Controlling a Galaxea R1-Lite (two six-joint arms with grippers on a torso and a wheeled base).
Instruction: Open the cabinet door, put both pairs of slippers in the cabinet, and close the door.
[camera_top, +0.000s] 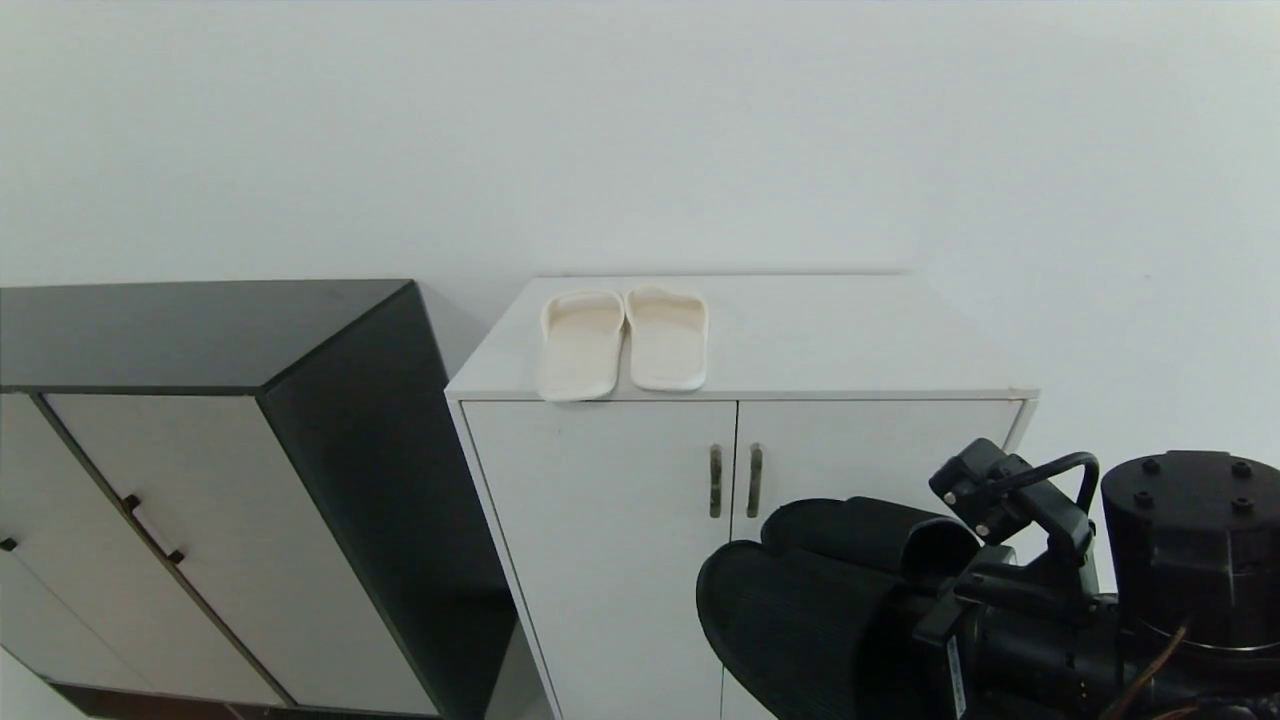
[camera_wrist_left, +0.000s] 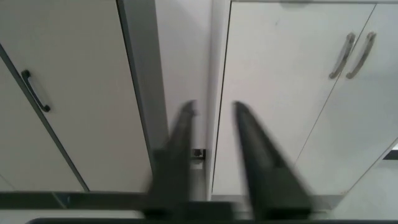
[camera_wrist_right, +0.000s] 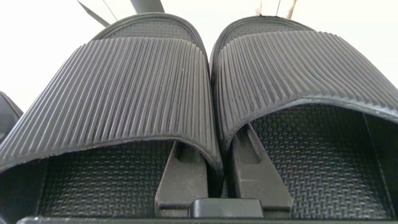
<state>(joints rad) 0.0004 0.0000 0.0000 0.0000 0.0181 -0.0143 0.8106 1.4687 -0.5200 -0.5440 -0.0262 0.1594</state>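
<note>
Firmly, the right pincer (camera_wrist_right: 217, 168) clamps the ribbed black slippers (camera_wrist_right: 149, 81) while the left pincer (camera_wrist_left: 214, 109) gapes open.

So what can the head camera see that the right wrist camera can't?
Only the head view: the pair of cream rubber slippers lying on top of the white two-door cabinet, its doors shut, and the black-topped cabinet beside it. Only the right wrist view: the right pincer, one finger inside each slipper, pinching the inner sides together. Both: the pair of black ribbed slippers it holds.
</note>
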